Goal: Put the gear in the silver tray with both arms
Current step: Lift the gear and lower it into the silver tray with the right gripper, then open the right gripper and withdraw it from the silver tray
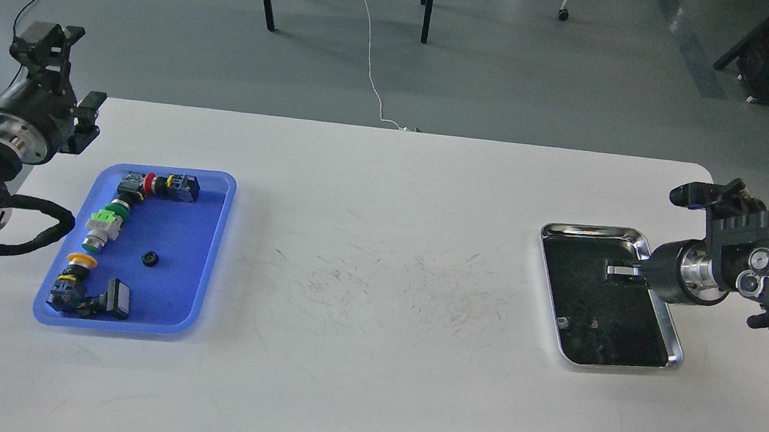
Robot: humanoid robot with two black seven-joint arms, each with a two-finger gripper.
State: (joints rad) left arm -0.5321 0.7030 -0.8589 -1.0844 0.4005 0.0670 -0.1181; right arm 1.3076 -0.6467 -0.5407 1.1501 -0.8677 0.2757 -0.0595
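A wide white table [380, 258] fills most of the head view, its middle marked with fine dark scratches, and grey floor lies beyond its far edge. On the table's left part sits a blue plastic tray [201, 255], and on the right part, well apart from it, sits the silver tray [619, 233], its dark bottom reflecting the arm above it. The left arm [4, 137] comes in at the left edge and stands just beside the blue tray's far left corner, over the table's edge; its left gripper [51, 46] points up and away, and the fingers are too dark and end-on to tell how wide they stand. The right arm [746, 272] reaches in from the right edge, its thick wrist over the silver tray's right rim; the right gripper [693, 196] points down into the tray from the wrist's left end, and I cannot tell whether its fingers are spread or closed. Inside the blue tray a row of push-button switches [108, 225] runs along the left side, with red, green and yellow caps, bending at both ends. The gear [150, 259], a small black ring, lies alone on the blue tray's bare floor, right of the switches, touched by neither gripper.
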